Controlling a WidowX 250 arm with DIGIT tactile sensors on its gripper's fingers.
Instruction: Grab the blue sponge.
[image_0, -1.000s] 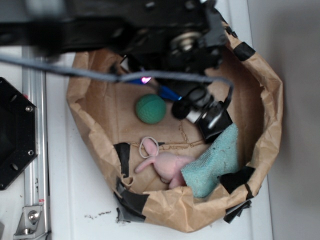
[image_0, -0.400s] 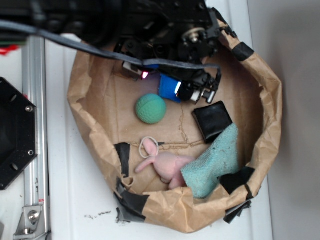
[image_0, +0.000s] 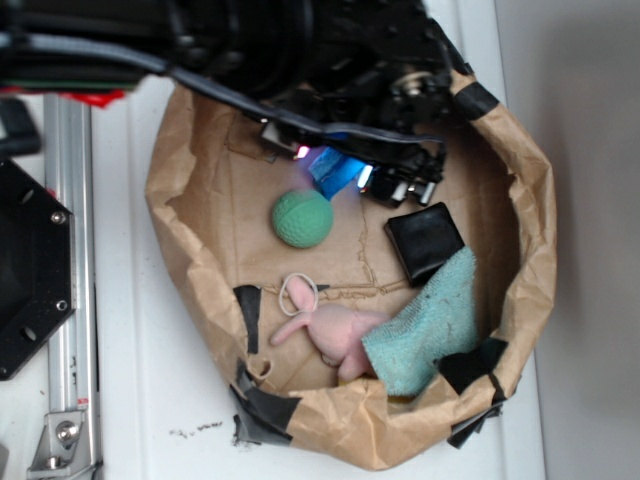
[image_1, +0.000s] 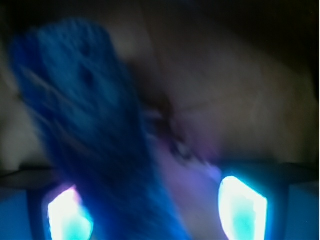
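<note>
The blue sponge (image_0: 334, 172) lies tilted on the floor of the paper bag, above the green ball (image_0: 302, 219), partly hidden under the black arm. In the wrist view the blue sponge (image_1: 95, 130) runs diagonally from the upper left down between my two glowing fingertips (image_1: 69, 215), blurred. It lies against the left fingertip, with a wide gap to the right one. My gripper (image_0: 338, 168) (image_1: 155, 207) is low over the sponge and stands open around it.
The crumpled brown paper bag (image_0: 190, 250) walls in everything. Inside are a black square block (image_0: 425, 241), a pale teal fuzzy pad (image_0: 425, 325), a pink plush rabbit (image_0: 335, 330) and a rubber band (image_0: 298, 294). A black mount (image_0: 30, 265) sits at the left.
My gripper swung from above the black block over to the blue sponge and dropped around it. The sponge now sits more tilted. The bag's left rim shifted slightly right.
</note>
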